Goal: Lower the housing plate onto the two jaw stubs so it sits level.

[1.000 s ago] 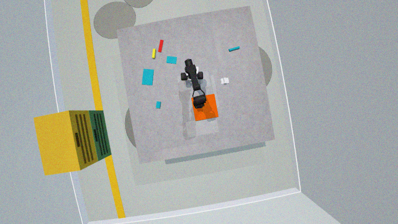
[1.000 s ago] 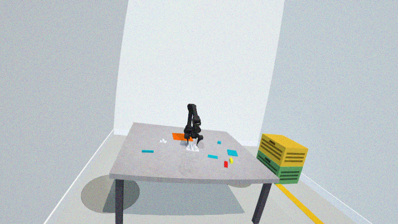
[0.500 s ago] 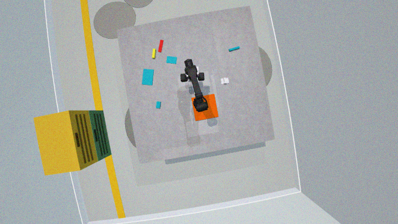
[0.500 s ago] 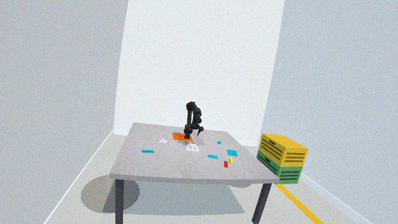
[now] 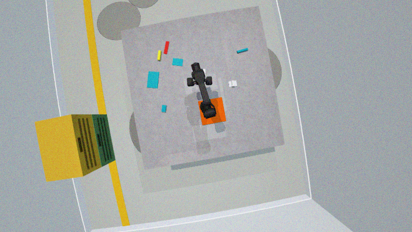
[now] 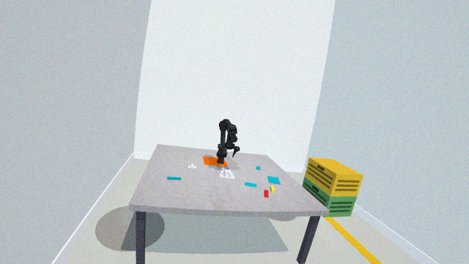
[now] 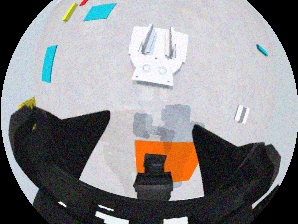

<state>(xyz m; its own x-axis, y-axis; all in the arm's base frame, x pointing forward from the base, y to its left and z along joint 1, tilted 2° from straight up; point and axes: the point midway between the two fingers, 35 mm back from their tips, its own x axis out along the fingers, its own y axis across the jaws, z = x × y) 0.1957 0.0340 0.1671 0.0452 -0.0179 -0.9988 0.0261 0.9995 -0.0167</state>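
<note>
The white two-jaw assembly [image 6: 226, 176] [image 7: 154, 77] stands on the table. In the wrist view its left jaw [image 7: 150, 40] and right jaw [image 7: 170, 44] stand up side by side at the far end. Two round features show in the flat white part at the near end. The housing plate cannot be told apart from the white parts below it, and whether it is level and fully down cannot be seen. In the top view my arm hides most of the assembly. My gripper [image 5: 199, 80] [image 7: 152, 121] is wide open and empty, raised clear on the arm-base side of the assembly.
My arm stands on an orange plate [image 5: 219, 105] [image 6: 209, 161] [image 7: 181, 162]. A small white piece [image 5: 232, 83] [image 6: 192, 166] [image 7: 242, 114] lies to one side. Several cyan pieces, a red block [image 5: 166, 47] [image 6: 266, 193] and a yellow block [image 5: 159, 55] [image 6: 272, 189] lie farther out.
</note>
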